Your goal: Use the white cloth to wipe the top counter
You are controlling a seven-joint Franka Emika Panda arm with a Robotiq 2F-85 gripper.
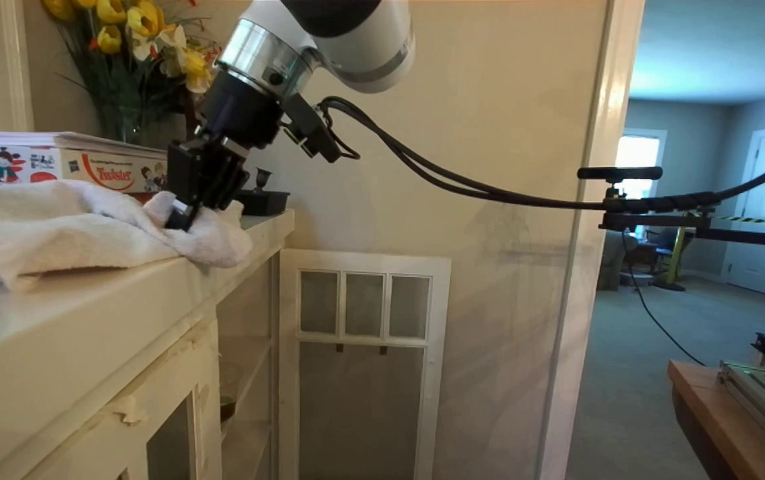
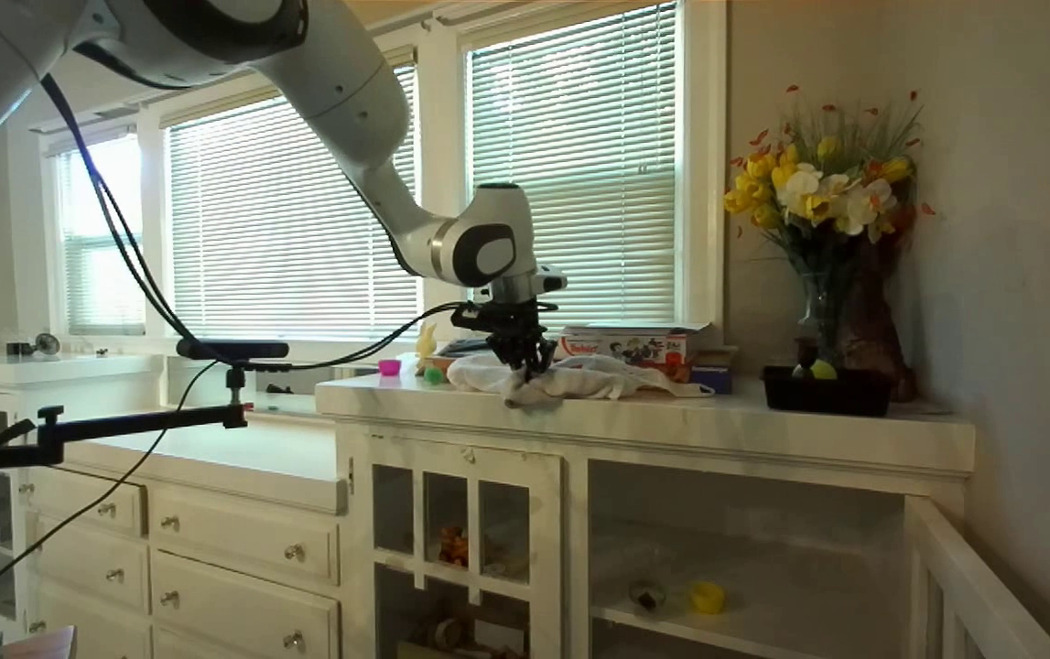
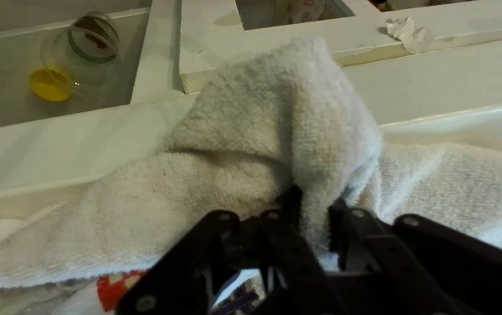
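Plainly, the claw (image 3: 315, 210) is closed on the cloth (image 3: 251, 109): in the wrist view, a fold stands pinched between its fingers (image 3: 293, 205) at the lower centre of the frame. From there the cloth spreads to the left and right edges of the frame. In both exterior views it lies crumpled on the tabletop (image 2: 717, 421), with its gripped end bunched and projecting over the front edge. The arm (image 2: 341, 101) enters at the upper left of the frame in an exterior view, and the claw points downward.

Behind the cloth sits a box (image 1: 112, 175) marked Twister, at the left of the frame in an exterior view. Flowers (image 2: 808, 194) stand in a vase (image 2: 819, 293) at the right of the frame in an exterior view, a black tray (image 2: 827, 398) in front of it. A pink cup (image 2: 389, 367) and a green item (image 2: 434, 375), type undetermined, sit left of the cloth. Below, on a shelf (image 2: 763, 602) at the lower right, a yellow cup (image 2: 708, 598) sits beside a clear container (image 2: 648, 589).
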